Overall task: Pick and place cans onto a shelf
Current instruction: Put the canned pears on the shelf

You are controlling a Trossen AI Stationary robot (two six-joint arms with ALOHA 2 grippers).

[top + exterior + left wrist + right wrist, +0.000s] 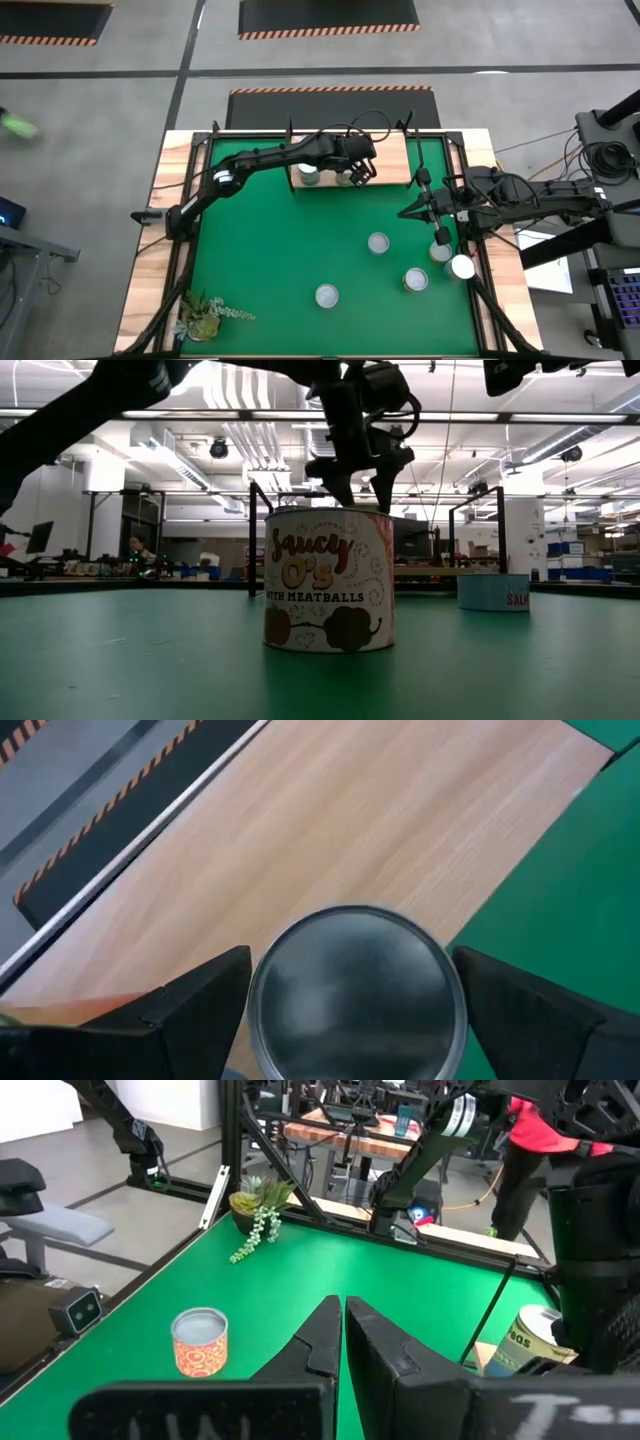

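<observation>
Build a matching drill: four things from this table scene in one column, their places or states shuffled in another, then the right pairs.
1. left gripper
2. right gripper
3. plant sprig
4. Saucy O's can

A. fingers shut, over the green mat at the right
B. near-left corner of the table
C. open, fingers either side of a can on the shelf
D. closest to the low camera

Pairs: 1-C, 2-A, 3-B, 4-D
</observation>
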